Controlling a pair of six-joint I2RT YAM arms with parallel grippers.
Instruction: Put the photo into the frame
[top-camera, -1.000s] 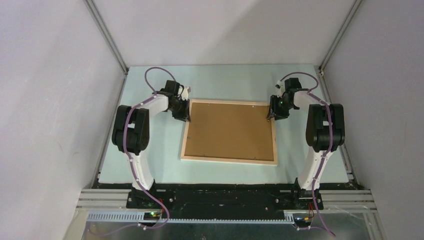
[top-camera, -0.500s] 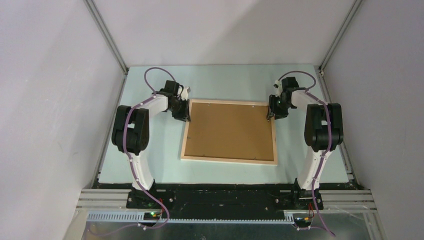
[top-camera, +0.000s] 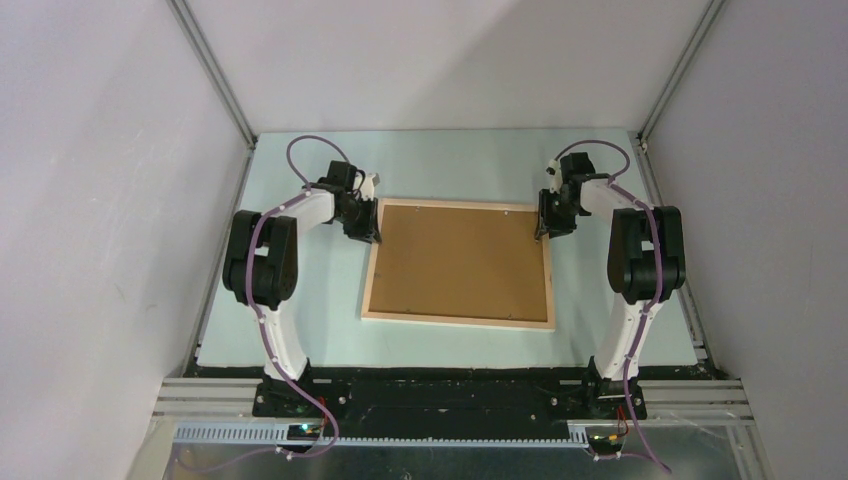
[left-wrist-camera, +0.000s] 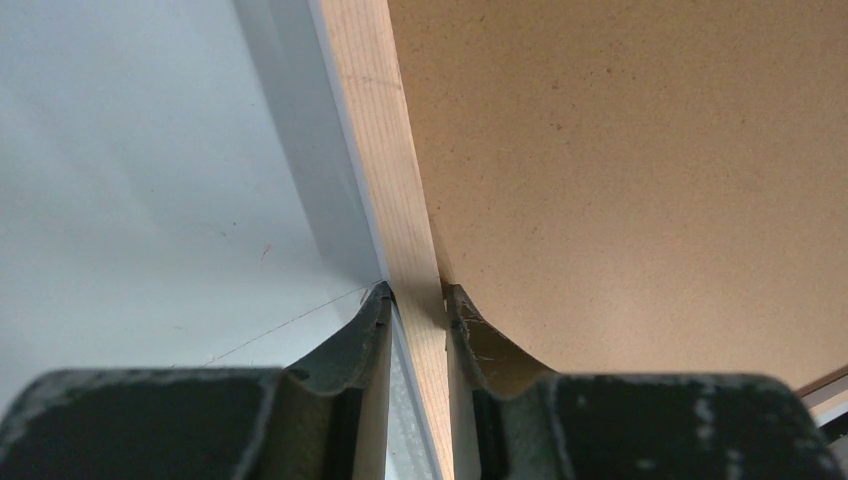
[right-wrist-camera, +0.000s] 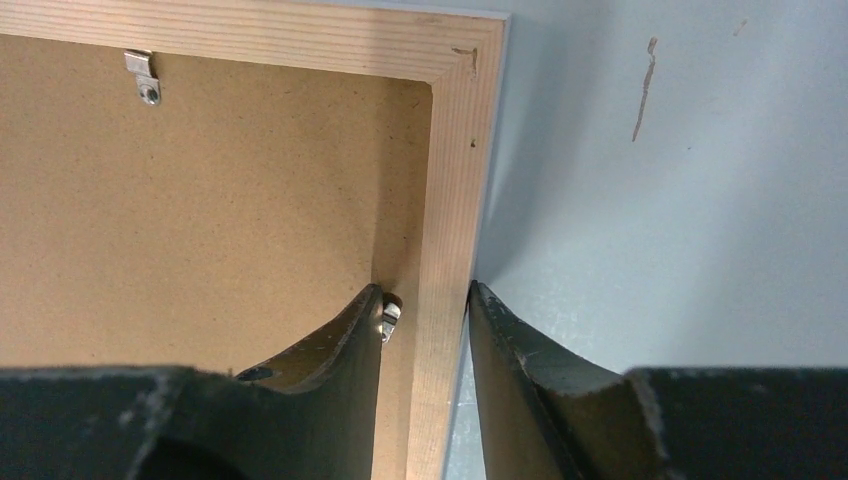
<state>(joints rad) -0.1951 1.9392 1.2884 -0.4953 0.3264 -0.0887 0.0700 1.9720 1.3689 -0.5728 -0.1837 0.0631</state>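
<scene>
The frame (top-camera: 455, 322) lies face down on the table, and its pale wood rails surround a brown backing board (top-camera: 458, 260). The photo is hidden. My left gripper (top-camera: 372, 238) is at the frame's far left corner. In the left wrist view it (left-wrist-camera: 417, 295) is shut on the left rail (left-wrist-camera: 375, 120), one finger on each side. My right gripper (top-camera: 543, 236) is at the far right corner. In the right wrist view it (right-wrist-camera: 425, 295) straddles the right rail (right-wrist-camera: 455, 180). The outer finger touches the rail and the inner finger stands slightly off it, beside a metal clip (right-wrist-camera: 390, 318).
A second metal clip (right-wrist-camera: 145, 75) sits on the far rail. The pale table (top-camera: 450, 160) is walled on the left, right and back, with metal posts at the far corners. The black mounting bar (top-camera: 450, 395) runs along the near edge.
My right gripper has shifted slightly toward the far end of the right rail. The frame and my left gripper have not moved.
</scene>
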